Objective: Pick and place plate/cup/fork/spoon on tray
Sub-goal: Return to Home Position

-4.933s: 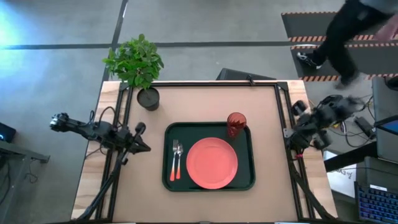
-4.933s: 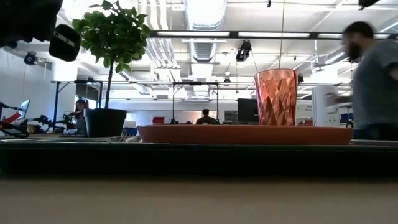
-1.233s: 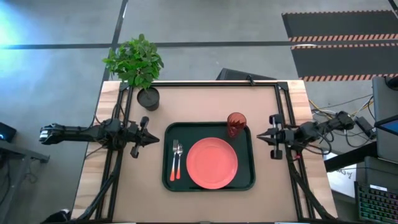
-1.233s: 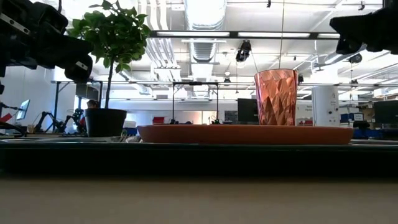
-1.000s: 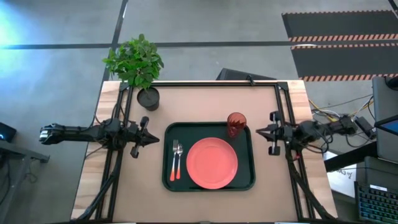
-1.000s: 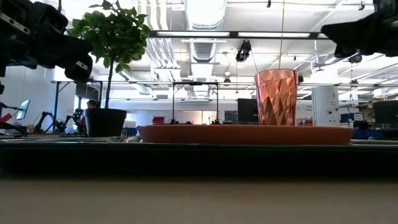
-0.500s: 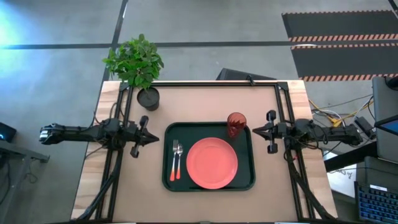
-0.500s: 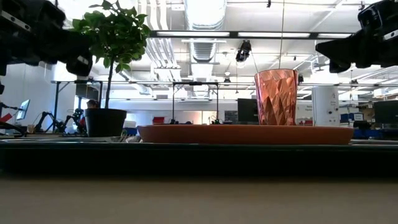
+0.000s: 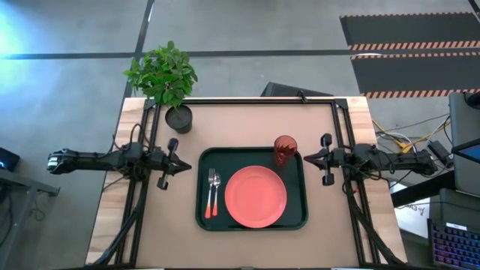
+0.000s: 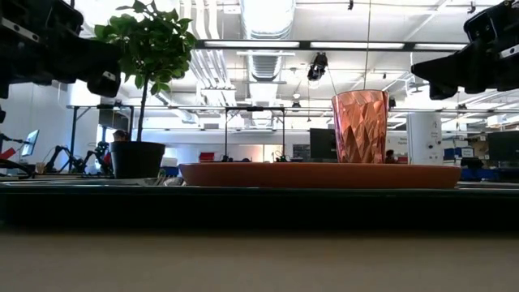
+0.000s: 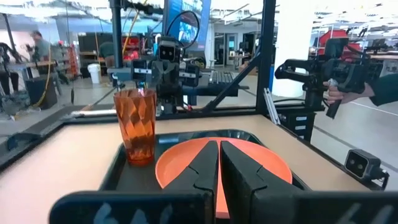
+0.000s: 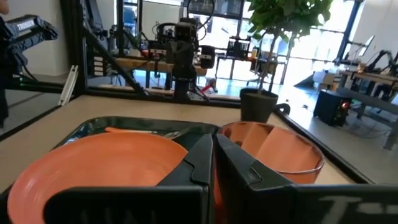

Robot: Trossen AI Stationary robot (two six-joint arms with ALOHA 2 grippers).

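Flanking the tray [image 9: 240, 155] holding plate [image 9: 256, 196] and cup [image 9: 284, 148], the left hand [image 9: 181, 166] and right hand [image 9: 305, 158] hang clenched, empty; a careless homeward swing of the right one could topple the nearby cup.

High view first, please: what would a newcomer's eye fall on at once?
The coral plate fills the middle of the dark tray, with the red cup standing in the tray's top right corner. The left pincer and right pincer, both shut, flank the tray, pointing at it.
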